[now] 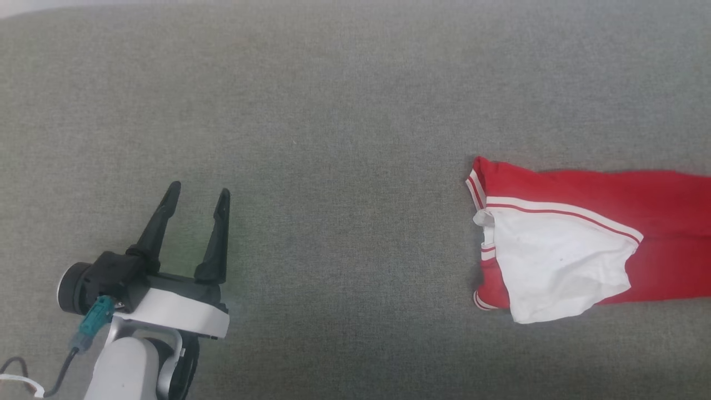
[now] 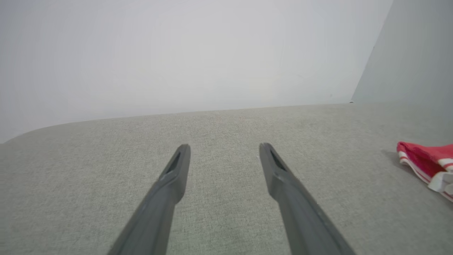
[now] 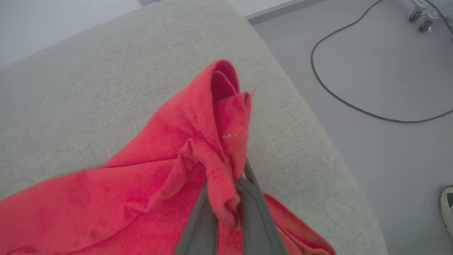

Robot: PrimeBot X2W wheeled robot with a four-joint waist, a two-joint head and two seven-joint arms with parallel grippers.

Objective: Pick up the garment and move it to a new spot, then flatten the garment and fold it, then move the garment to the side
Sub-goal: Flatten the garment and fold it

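Note:
The garment (image 1: 583, 239), a red shirt with a white sleeve and striped trim, lies folded in a long band at the right of the grey cushion and runs off the head view's right edge. Its striped end (image 2: 428, 163) shows at the far right of the left wrist view. In the right wrist view my right gripper (image 3: 226, 198) is shut on a bunched fold of the garment (image 3: 198, 152), lifting the red cloth into a peak. My left gripper (image 1: 197, 191) rests open at the lower left, well away from the garment, nothing between its fingers (image 2: 177, 170).
The grey cushion (image 1: 333, 111) spreads wide between my left gripper and the garment. Its rounded edge (image 3: 318, 134) drops to a grey floor with a black cable (image 3: 339, 95), and a shoe (image 3: 447, 209) shows at the floor's right edge. A pale wall (image 2: 177, 53) stands behind.

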